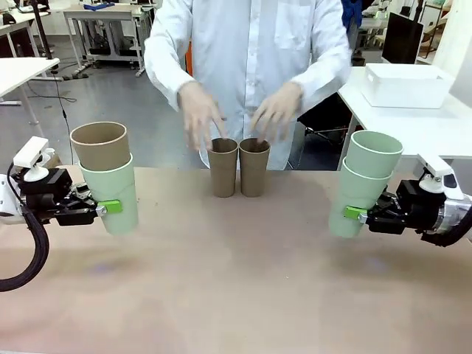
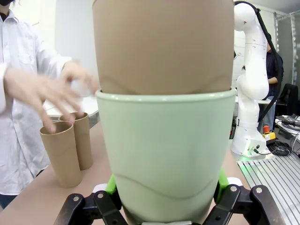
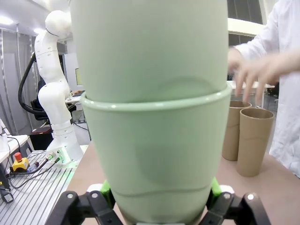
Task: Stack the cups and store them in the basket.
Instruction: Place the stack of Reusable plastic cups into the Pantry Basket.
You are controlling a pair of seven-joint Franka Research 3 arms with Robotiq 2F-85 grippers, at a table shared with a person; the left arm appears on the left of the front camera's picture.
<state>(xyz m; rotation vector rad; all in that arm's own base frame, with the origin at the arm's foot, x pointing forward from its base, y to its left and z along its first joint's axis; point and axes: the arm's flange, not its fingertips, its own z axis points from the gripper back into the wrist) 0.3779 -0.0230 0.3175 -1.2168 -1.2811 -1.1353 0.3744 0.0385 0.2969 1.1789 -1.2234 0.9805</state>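
Two tall tan-brown matte cups (image 1: 223, 167) stand touching at frame centre on the brown desk (image 1: 236, 287), with a person's hands (image 1: 199, 110) just above them. At left, the left claw (image 1: 112, 208) clenches a pale mint green matte cup (image 1: 114, 193) with a third tan-brown cup (image 1: 100, 145) nested inside. At right, the right claw (image 1: 354, 213) grips a second mint green cup (image 1: 357, 193) holding a third mint green cup (image 1: 373, 153). The large white rectangular plastic basket (image 1: 405, 87) sits upper right on a separate white desk (image 1: 428, 127).

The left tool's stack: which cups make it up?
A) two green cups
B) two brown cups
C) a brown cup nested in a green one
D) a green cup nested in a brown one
C: the left tool grips a green cup with a brown cup sitting inside it.
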